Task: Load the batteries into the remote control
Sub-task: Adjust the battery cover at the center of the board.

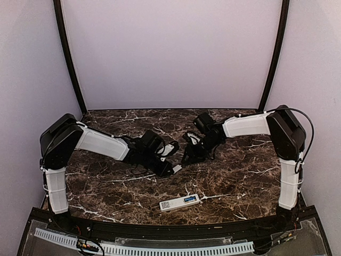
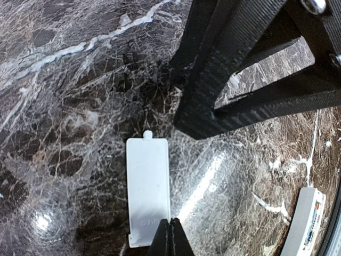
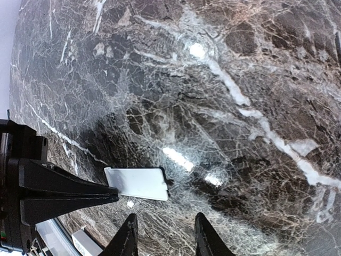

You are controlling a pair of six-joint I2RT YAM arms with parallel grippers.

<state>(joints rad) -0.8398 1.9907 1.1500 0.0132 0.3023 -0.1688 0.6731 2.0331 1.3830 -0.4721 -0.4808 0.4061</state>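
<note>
**A:** What is laid out in front of you?

**B:** A dark brown marble counter with white veins. The remote control, slim and white, lies flat near the front edge, at 6 o'clock from the counter's middle. Its length runs roughly from 9 to 3 o'clock. A blue patch sits towards its 3 o'clock end. I cannot tell what the patch is.

**A:** Where are the arms?

**B:** The left arm reaches in from 9 o'clock and the right arm from 3 o'clock. Their tips come close together near the middle of the counter, at 12 o'clock from the remote and well apart from it.

**A:** What is the left pincer doing?

**B:** The left pincer is closed tight, fingertips pressed together. The tips meet one corner of a small flat white cover plate, which has a little tab on the short end pointing away, towards 12 o'clock in the wrist view. I cannot tell whether the tips pinch the plate's edge or only press on it.

**A:** And the right pincer?

**B:** The right pincer stands narrowly parted, with only marble showing between its two black fingers. It holds nothing. Seen from its own wrist, the plate lies just beside it, at 11 o'clock from the tips. From the left wrist, those fingers end near the plate's tabbed end, at about 1 o'clock from it.
</note>
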